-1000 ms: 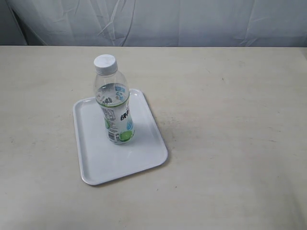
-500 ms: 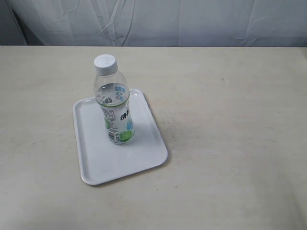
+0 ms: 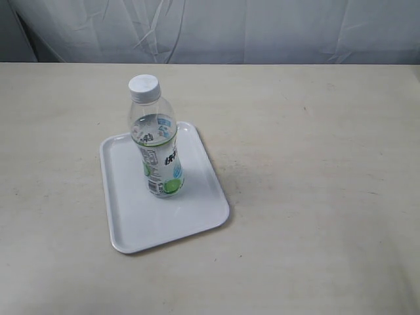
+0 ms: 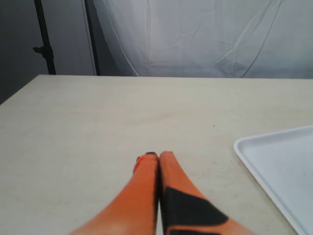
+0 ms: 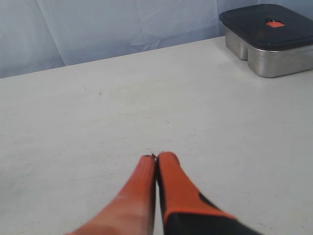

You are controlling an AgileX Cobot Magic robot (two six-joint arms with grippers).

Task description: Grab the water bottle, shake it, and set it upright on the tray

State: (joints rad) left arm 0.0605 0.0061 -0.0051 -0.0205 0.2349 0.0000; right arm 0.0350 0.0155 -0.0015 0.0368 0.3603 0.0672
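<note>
The water bottle (image 3: 156, 141), clear with a white cap and a white-and-green label, stands upright on the white tray (image 3: 131, 216) in the exterior view. Neither gripper shows in that view. My left gripper (image 4: 158, 155) is shut with nothing between its orange fingers, over bare table; a corner of the tray (image 4: 279, 161) lies off to one side of it. My right gripper (image 5: 156, 157) is also shut and empty, above bare table, with no bottle or tray in its view.
A metal lidded container (image 5: 268, 39) with a dark lid stands near the table's far edge in the right wrist view. A white cloth backdrop (image 3: 216, 29) hangs behind the table. A dark stand pole (image 4: 44, 36) rises beyond the table in the left wrist view.
</note>
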